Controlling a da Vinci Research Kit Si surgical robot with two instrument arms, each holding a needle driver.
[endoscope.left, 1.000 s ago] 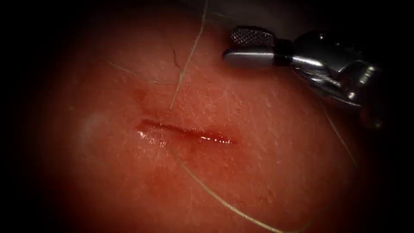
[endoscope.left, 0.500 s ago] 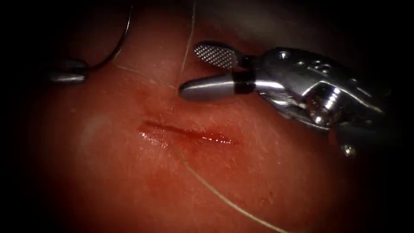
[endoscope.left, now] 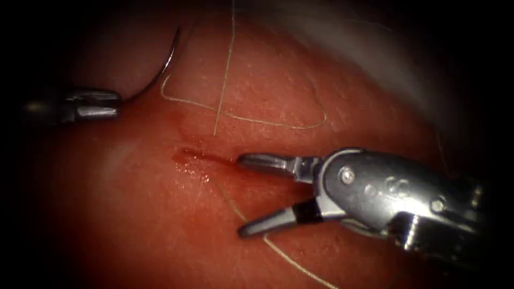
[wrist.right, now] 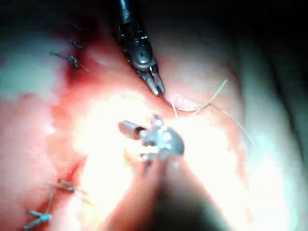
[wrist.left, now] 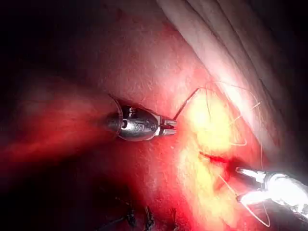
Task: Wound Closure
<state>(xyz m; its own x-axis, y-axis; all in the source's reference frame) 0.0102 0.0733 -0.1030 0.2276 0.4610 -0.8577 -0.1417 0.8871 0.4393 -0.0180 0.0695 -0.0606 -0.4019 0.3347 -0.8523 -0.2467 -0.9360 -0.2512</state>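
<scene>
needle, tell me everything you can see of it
The needle is a thin, dark, curved wire of metal look. The left gripper is shut on one end of its curve, and from there it arcs up to a fine free tip. It lies above the tissue, not in it, up and to the left of the cut. Pale thread trails from near its held end across the tissue.

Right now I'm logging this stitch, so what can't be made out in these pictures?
- Needle: held at one end by the left claw; its far tip shows clear of the dark rim of the endoscope view.
- Cut: its right part is covered by the open right claw.
- Thread: whether it touches the right claw is unclear; glare washes it out in the right wrist view.
- Thread's lower run is cut off by the endoscope view's bottom edge.
</scene>
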